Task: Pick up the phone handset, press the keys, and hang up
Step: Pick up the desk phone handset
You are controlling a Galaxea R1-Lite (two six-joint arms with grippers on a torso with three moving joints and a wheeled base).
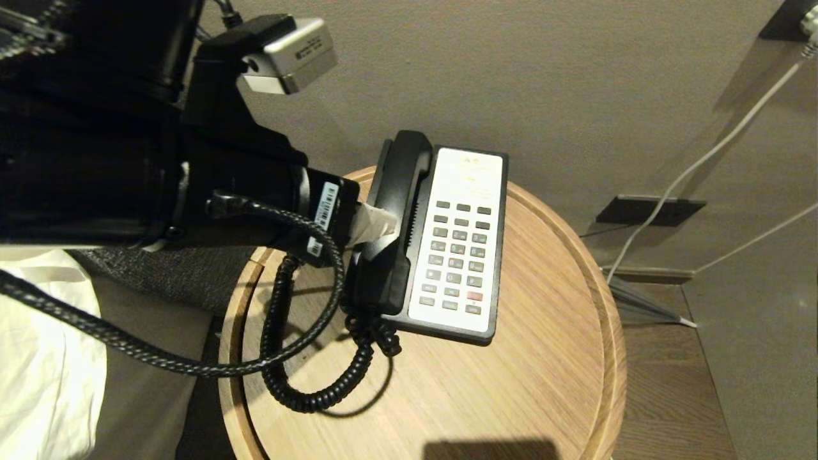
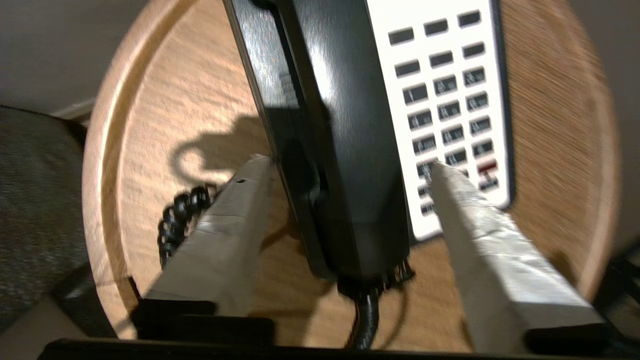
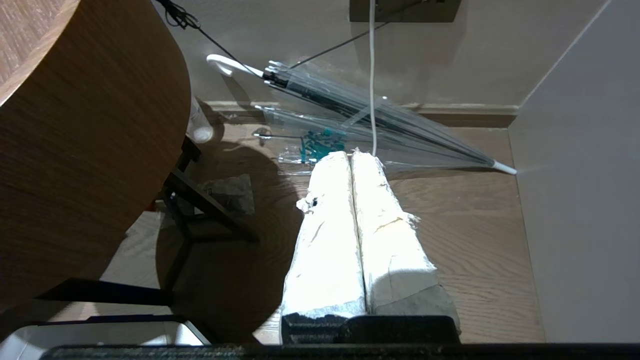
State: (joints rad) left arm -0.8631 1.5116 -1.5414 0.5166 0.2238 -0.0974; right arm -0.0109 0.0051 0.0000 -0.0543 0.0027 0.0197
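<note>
At frame centre I see the glossy black phone handset (image 1: 396, 217) seated in its phone base (image 1: 461, 243) on the round wooden tabletop (image 1: 511, 383). My left hand (image 2: 350, 170) is spread, straddling it without gripping. My right hand (image 3: 352, 160) hangs clenched over the floor (image 3: 475, 240).

I am seeing a round wooden table (image 1: 524, 383) filling the middle of my head view. A white cable (image 1: 703, 156) is running down the wall at two o'clock, passing a dark wall plate (image 1: 671, 211). A clear folded umbrella (image 3: 360, 120) is lying on the wood floor (image 3: 475, 250), against the skirting.
</note>
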